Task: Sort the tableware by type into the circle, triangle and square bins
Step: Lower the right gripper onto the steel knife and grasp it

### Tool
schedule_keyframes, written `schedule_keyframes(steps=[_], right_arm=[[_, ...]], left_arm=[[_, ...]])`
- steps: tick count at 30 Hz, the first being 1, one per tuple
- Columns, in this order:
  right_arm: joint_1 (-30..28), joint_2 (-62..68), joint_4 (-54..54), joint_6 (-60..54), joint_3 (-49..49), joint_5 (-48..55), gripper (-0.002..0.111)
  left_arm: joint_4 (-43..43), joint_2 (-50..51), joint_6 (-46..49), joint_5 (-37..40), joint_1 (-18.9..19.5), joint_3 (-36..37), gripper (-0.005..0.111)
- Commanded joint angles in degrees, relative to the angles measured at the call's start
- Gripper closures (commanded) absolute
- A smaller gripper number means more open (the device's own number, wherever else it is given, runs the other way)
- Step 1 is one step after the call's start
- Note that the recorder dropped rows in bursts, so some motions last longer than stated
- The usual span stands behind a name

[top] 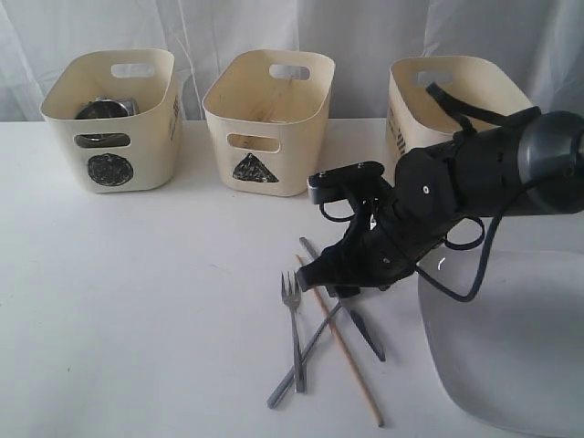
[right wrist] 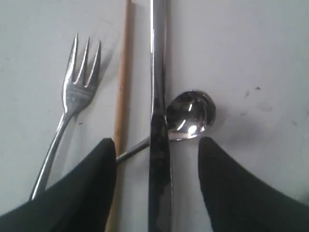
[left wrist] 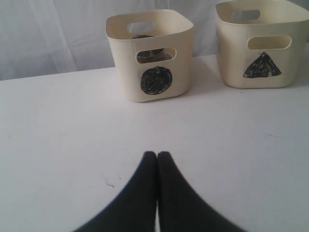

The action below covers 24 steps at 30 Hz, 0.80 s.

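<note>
On the table lie a steel fork (right wrist: 77,92), one wooden chopstick (right wrist: 123,82), a steel knife (right wrist: 158,96) and a spoon (right wrist: 190,113). My right gripper (right wrist: 157,145) is open just above them, one finger on each side of the knife and nothing gripped. The exterior view shows that gripper (top: 339,283) low over the crossed cutlery (top: 306,351). At the back are the circle bin (top: 109,119), with steel ware inside, and the triangle bin (top: 269,123). A third cream bin (top: 447,100) shows its mark only edge-on. My left gripper (left wrist: 158,155) is shut and empty above bare table.
A large white squarish plate (top: 511,347) lies at the front right, close beside the right arm. A white curtain hangs behind the bins. From the left wrist, the circle bin (left wrist: 152,58) and triangle bin (left wrist: 263,43) stand ahead.
</note>
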Motion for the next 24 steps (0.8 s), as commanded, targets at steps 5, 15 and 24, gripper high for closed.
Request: schedule_keyframes(steps=[5,15,24], right_arm=[[0.0,0.7,-2.8,-11.7,0.4,-4.3,0.059],[0.0,4.8,-2.9,-16.3,-6.3,-2.6,0.059],[0.0,8.8,-2.9,-17.0,-11.3,1.4,0.059]], left_arm=[[-0.4,-0.3,0.1,0.0,-0.1,0.2,0.107],[-0.4,-0.3,0.1,0.0,-0.1,0.2,0.107],[-0.4,-0.3,0.1,0.0,-0.1,0.2,0.107]])
